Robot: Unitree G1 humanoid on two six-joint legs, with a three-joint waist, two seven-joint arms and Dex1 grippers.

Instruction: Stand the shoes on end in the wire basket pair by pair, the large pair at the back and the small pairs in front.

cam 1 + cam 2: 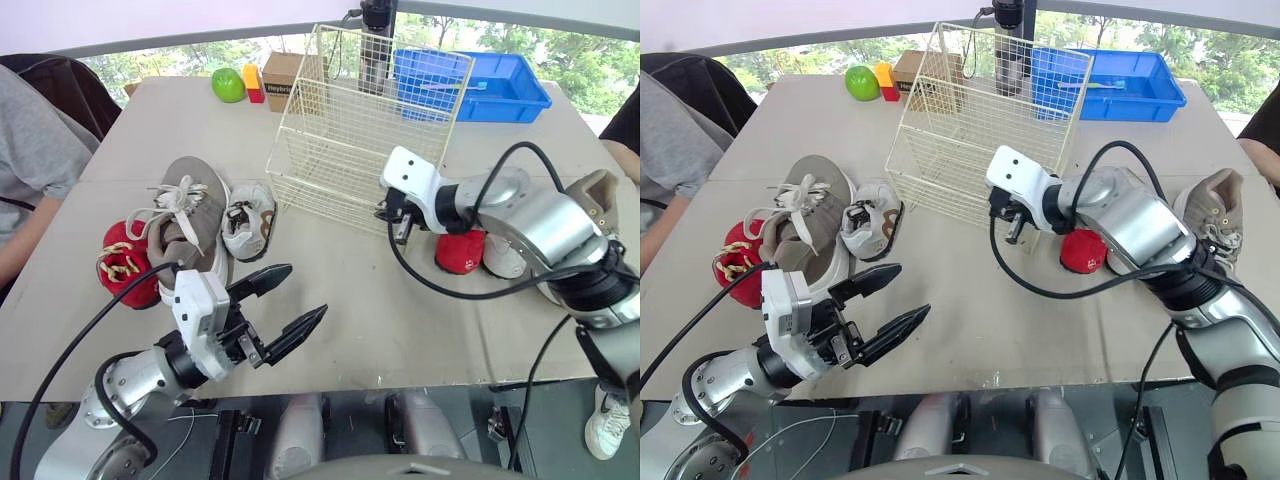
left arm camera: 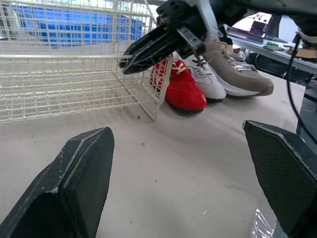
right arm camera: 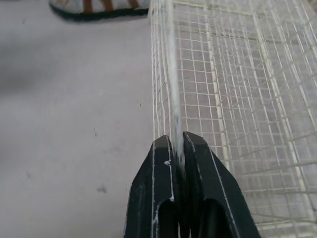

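I'm squeezing the wire basket (image 1: 330, 140) wall with right gripper (image 3: 177, 140) | left gripper (image 1: 303, 291) hanging open | tugging hard could tip it

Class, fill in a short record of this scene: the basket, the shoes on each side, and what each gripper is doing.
basket: empty
left shoes: left red shoe, left grey shoe, left white shoe
right shoes: right red shoe, right white shoe, right grey shoe
left gripper: open, holding nothing
right gripper: shut on the basket's wire edge
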